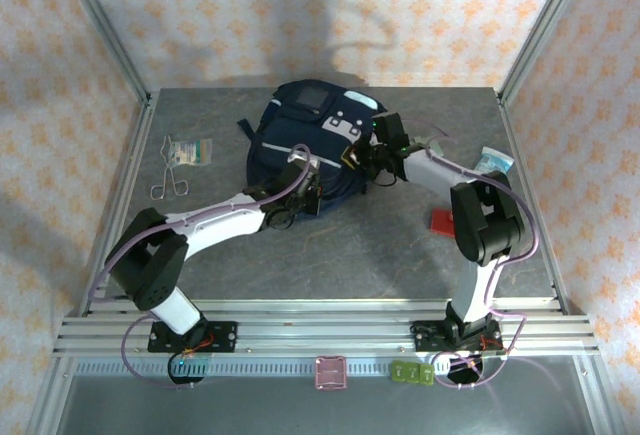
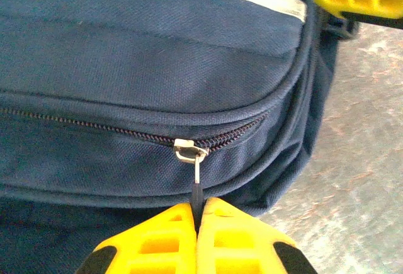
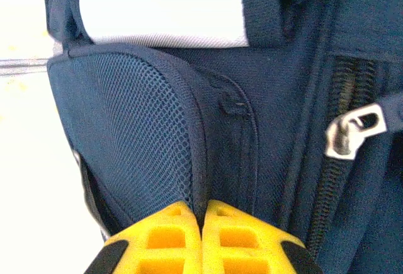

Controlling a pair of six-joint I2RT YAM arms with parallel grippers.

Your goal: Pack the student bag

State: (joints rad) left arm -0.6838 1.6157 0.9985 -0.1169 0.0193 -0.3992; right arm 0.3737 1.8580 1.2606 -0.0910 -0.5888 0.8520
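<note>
The student bag (image 1: 290, 135), navy with white patches, lies at the back middle of the table. My left gripper (image 1: 303, 183) is at its near edge. In the left wrist view, the left gripper (image 2: 198, 208) is shut on the dark pull tab hanging from the silver zipper slider (image 2: 189, 152) on the bag (image 2: 157, 66). My right gripper (image 1: 366, 155) is at the bag's right side. Its yellow fingers (image 3: 203, 210) are shut on the bound edge of the mesh pocket (image 3: 132, 142). Another silver zipper pull (image 3: 352, 132) hangs to the right.
Metal scissors (image 1: 170, 183) and a small packet (image 1: 190, 150) lie on the left of the table. On the right are a red flat item (image 1: 440, 220) and a light blue packet (image 1: 495, 162). Frame posts and patterned walls stand round the table.
</note>
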